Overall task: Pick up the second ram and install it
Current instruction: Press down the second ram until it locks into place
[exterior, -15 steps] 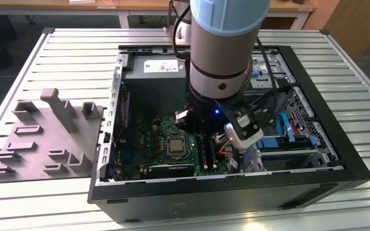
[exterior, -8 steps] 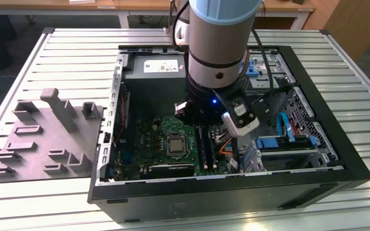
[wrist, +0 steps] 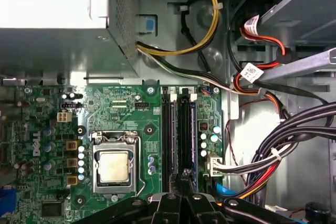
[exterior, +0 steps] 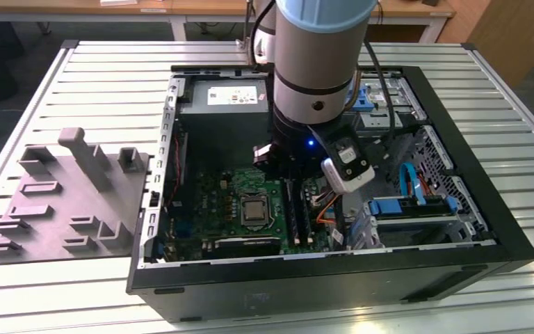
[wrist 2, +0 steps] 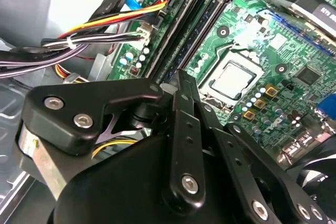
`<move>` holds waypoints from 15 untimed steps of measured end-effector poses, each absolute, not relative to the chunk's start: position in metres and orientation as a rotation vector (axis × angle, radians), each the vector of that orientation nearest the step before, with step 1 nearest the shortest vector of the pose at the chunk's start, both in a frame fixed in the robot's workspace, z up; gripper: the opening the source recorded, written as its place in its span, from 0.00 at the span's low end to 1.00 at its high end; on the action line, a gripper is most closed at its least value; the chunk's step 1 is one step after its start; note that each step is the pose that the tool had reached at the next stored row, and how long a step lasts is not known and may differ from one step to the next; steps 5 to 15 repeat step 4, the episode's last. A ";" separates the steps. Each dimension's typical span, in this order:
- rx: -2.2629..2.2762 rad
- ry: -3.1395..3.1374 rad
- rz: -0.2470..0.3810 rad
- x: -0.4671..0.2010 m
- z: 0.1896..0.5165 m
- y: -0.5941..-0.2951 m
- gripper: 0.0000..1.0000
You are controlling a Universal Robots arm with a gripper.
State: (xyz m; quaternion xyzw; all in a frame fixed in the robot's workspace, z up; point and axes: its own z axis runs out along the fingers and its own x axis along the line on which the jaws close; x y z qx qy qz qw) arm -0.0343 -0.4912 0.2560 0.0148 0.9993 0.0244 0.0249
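In the exterior view the arm (exterior: 313,104) reaches down into an open black computer case (exterior: 341,271) on the table. Its wrist hangs over the green motherboard (exterior: 220,202). My gripper (wrist: 185,176) has its fingers drawn together, and their tip sits over the end of the long black slot (wrist: 186,129) nearer the cables. A second slot (wrist: 167,129) runs beside it. In the second wrist view the gripper (wrist 2: 180,78) meets the same slot line. A thin dark blue edge (wrist 2: 185,50) runs along there, perhaps the second ram seen edge-on, though I cannot tell it from the slot.
The processor socket (wrist: 114,166) lies beside the slots. A grey power supply (wrist: 52,19) fills the case's far end. Bundled cables (wrist: 273,150) crowd the side next to the slots. Drive bays (exterior: 416,205) are at the exterior view's right and a grey fixture block (exterior: 63,202) at its left.
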 end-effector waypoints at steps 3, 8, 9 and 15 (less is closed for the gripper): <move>0.046 3.091 0.076 -0.034 0.256 -0.491 0.11; 0.046 3.091 0.076 -0.034 0.256 -0.491 0.11; 0.046 3.091 0.076 -0.034 0.256 -0.491 0.11; 0.046 3.091 0.076 -0.034 0.256 -0.491 0.11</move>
